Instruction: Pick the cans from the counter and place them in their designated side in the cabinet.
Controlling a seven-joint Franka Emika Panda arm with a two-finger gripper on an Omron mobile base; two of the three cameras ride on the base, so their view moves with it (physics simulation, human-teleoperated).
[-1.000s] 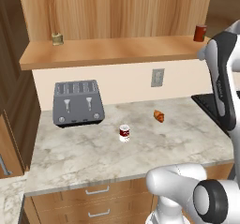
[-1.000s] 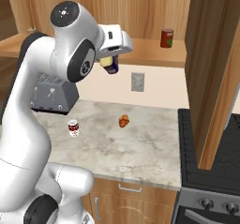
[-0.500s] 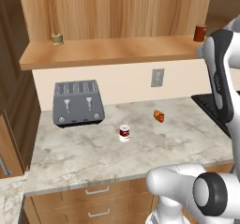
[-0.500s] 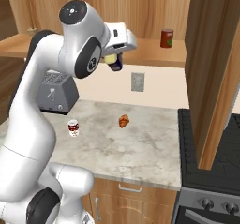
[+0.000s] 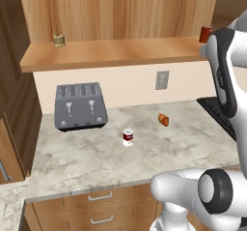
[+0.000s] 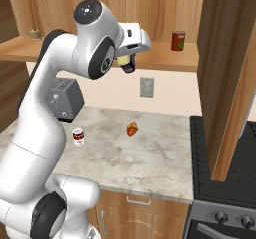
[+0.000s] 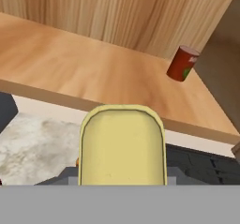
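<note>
My gripper (image 6: 127, 63) is shut on the dark blue can (image 6: 125, 61) with the yellow top, holding it in the air just in front of the cabinet's shelf board (image 6: 165, 58). In the hand view the can's yellow top (image 7: 122, 145) shows between the fingers, and the shelf board (image 7: 70, 63) lies just beyond it. The red-and-white can (image 5: 128, 137) stands upright on the marbled counter (image 5: 96, 162), also seen in the right base view as the red-and-white can (image 6: 78, 136), far below the gripper.
A dark red can (image 6: 178, 40) stands at the shelf's right end, an olive-tan can (image 5: 59, 40) at its left end. On the counter are a toaster (image 5: 81, 106) and a croissant (image 5: 164, 120). A stove (image 6: 225, 173) and tall wood panel (image 6: 230, 73) bound the right.
The arm has carried the blue can a little to the right and up, closer to the shelf's front edge. The red-and-white can has not moved.
</note>
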